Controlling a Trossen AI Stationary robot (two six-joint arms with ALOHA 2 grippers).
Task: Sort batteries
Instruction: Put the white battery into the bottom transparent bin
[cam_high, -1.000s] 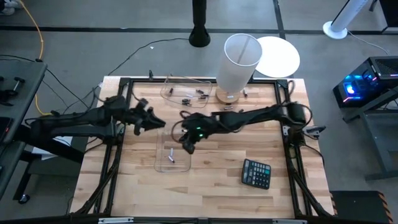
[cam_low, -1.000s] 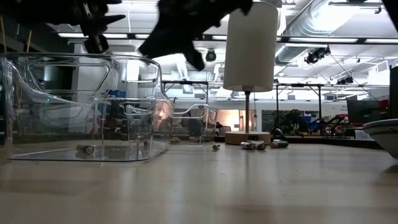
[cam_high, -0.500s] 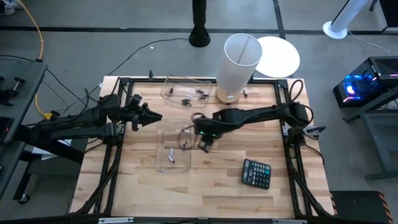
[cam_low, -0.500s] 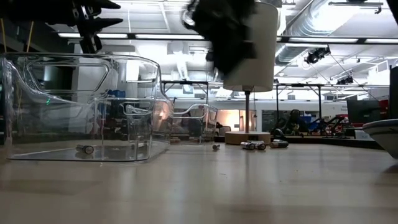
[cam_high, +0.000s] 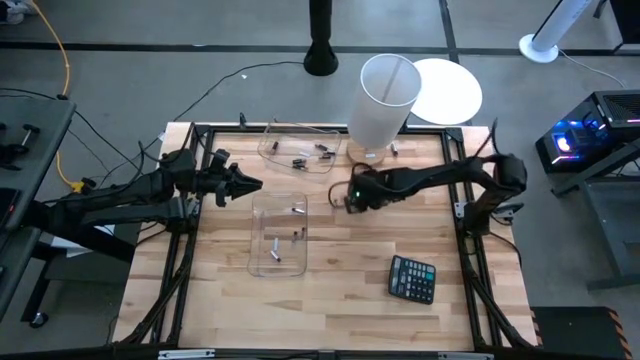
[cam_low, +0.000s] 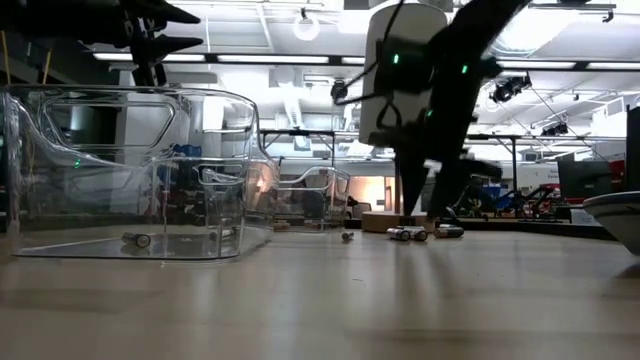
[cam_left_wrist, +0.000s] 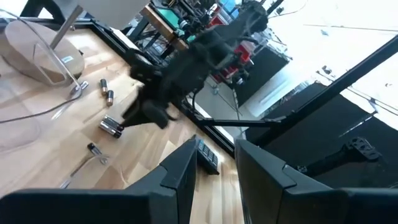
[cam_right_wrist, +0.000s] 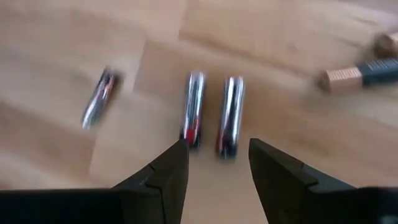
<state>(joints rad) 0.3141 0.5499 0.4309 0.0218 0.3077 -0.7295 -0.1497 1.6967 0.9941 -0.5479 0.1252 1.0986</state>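
Observation:
My right gripper (cam_right_wrist: 217, 158) stands open, low over the table, just short of two silvery batteries (cam_right_wrist: 194, 109) (cam_right_wrist: 230, 115) that lie side by side on the wood. A third battery (cam_right_wrist: 99, 96) lies apart from them. In the high view this gripper (cam_high: 352, 197) is just in front of the lamp base. The near clear bin (cam_high: 262, 268) holds several batteries (cam_high: 296, 236). The far clear bin (cam_high: 272, 150) holds more. My left gripper (cam_high: 245, 185) hovers open above the table, left of the near bin.
A tall white cylinder (cam_high: 385, 95) on a wooden base stands at the far edge, with loose batteries (cam_low: 405, 234) lying by the base. A black calculator (cam_high: 412, 278) lies near the right front. A white round plate (cam_high: 450, 90) sits beyond the far edge.
My right gripper has gone from above the near bin toward the table's far right and down to the loose batteries by the wooden base. Where it hung, more batteries now show on the floor of the near bin.

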